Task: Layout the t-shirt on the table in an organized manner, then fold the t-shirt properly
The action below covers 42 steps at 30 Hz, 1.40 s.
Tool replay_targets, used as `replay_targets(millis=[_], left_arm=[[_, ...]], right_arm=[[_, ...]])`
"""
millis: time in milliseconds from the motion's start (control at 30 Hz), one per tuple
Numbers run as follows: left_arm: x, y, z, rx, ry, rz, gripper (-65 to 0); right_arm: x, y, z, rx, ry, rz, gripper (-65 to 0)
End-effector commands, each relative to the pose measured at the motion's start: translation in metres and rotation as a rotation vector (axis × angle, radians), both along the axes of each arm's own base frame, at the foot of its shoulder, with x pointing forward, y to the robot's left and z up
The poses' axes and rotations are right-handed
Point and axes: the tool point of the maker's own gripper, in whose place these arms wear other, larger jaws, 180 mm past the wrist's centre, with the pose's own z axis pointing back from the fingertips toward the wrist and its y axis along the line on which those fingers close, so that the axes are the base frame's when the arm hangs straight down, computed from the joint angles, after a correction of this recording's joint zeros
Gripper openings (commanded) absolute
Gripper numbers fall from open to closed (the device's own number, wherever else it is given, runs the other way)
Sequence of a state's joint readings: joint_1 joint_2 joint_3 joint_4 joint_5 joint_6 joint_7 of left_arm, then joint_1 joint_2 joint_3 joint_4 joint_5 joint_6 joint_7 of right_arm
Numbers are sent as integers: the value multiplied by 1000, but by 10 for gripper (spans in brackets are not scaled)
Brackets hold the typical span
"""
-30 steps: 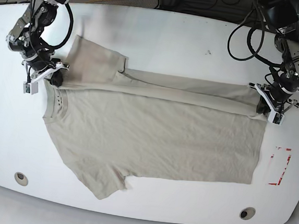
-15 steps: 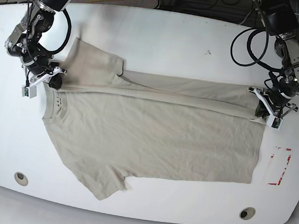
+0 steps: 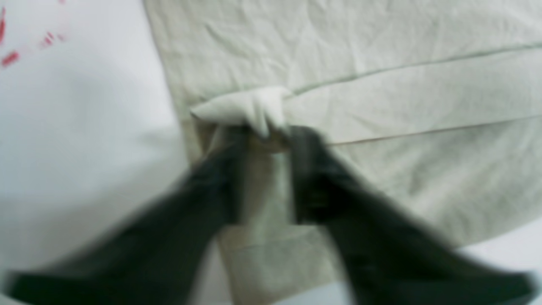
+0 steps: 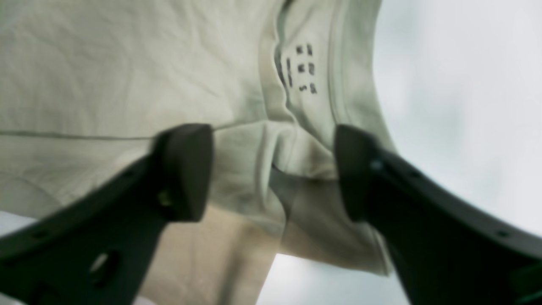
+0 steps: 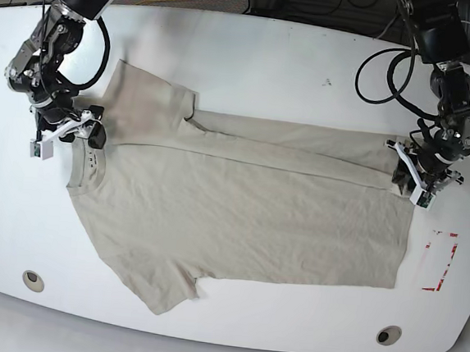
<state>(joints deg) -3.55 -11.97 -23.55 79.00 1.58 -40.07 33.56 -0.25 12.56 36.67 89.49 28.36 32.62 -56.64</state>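
t-shirt [image 5: 240, 209]: spread flat across the middle of the white bench [image 5: 253, 62], far long edge folded over itself into a narrow band, collar end by the right claw, hem end by the left claw.
right claw [image 4: 273, 169]: fingers [image 4: 186, 169] stand wide apart; a puckered bit of shoulder fabric sits in the gap, touching neither finger, so nothing is gripped.
collar label [image 4: 302, 67]: dark printed marks just ahead of the right claw, inside the neckline.
left claw [image 3: 264, 169]: blurred; fingers [image 3: 313, 178] parted by a narrow gap, a raised peak of the folded hem corner just ahead of the tips. Whether the cloth is pinched I cannot tell.
red tape marks [image 5: 440, 260]: on bare bench beside the left claw, beyond the hem.
grommet holes [image 5: 33, 280]: along the bench's near edge, well apart from both claws.
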Motion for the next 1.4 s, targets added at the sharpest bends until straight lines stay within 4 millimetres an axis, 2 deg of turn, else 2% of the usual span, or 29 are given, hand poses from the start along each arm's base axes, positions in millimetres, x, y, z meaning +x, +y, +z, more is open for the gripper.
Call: replay_targets(millis=[0, 33, 67, 167, 267, 333, 467, 600, 933, 1100, 1367], left_arm=[[10, 6, 17, 27, -52, -3, -296], [11, 6, 17, 27, -53, -3, -272], [12, 6, 19, 27, -58, -4, -209], [19, 6, 26, 24, -91, -6, -109], [22, 5, 31, 17, -123, -10, -67], [26, 7, 43, 19, -173, -6, -73], [23, 15, 59, 18, -252, 12, -97], [27, 13, 79, 16, -341, 0, -112], [21, 8, 89, 29, -387, -22, -110], [14, 8, 82, 30, -368, -24, -110], [14, 8, 82, 31, -368, -24, -110]], right_arm=[[4, -7, 27, -61, -77, 13, -169], [5, -6, 31, -68, -85, 16, -169], [2, -6, 36, -89, -94, 24, -169], [-12, -3, 37, -114, -87, 37, -169], [-25, 3, 34, -119, -73, 44, -169], [-34, 11, 27, -103, -59, 45, -169], [-55, 8, 17, -86, -28, 2, -169], [-73, 12, 5, -54, 7, -33, -169], [-98, 26, -12, -34, 48, 13, -169], [-106, 35, -19, -6, 64, 17, -169], [-115, 40, -37, 44, 110, 2, -169]])
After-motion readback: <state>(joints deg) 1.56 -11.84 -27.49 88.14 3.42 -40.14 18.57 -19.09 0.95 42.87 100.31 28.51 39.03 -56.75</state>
